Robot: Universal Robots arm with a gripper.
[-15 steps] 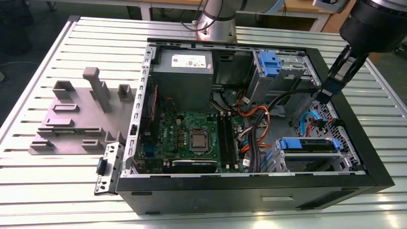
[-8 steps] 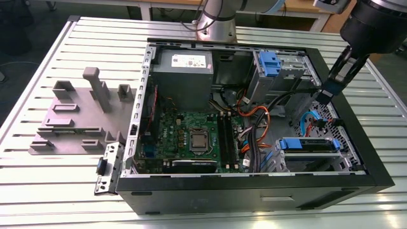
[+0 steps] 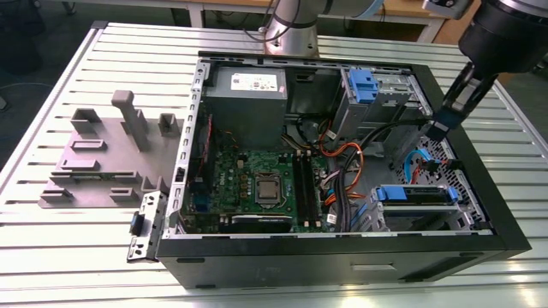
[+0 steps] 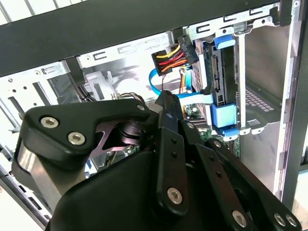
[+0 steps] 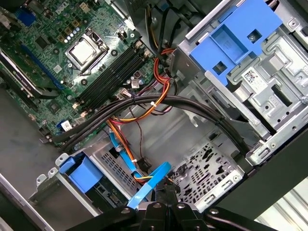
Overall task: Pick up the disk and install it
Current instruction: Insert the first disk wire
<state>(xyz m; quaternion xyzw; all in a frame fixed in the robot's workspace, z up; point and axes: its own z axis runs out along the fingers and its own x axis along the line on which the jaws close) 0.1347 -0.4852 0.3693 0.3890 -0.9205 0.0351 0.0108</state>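
Observation:
The disk (image 3: pixel 415 194) sits inside the drive cage at the near right corner of the open computer case (image 3: pixel 342 242), its blue carrier facing up. The blue carrier tab shows in both wrist views (image 4: pixel 224 115) (image 5: pixel 84 173). My gripper (image 3: pixel 437 128) hangs over the case's right side, above and behind the disk, apart from it. Its fingers (image 4: pixel 166 98) are pressed together in both wrist views (image 5: pixel 166 191). A flat blue data cable (image 5: pixel 154 183) runs right past the tips (image 4: pixel 192 96); whether it is pinched I cannot tell.
Inside the case lie the motherboard (image 3: pixel 256 183), a grey power supply (image 3: pixel 246 96), a blue latch on the upper bay (image 3: pixel 364 86) and black cable bundles (image 5: pixel 159 103). A grey fixture plate (image 3: pixel 107 151) stands on the slatted table at the exterior view's left.

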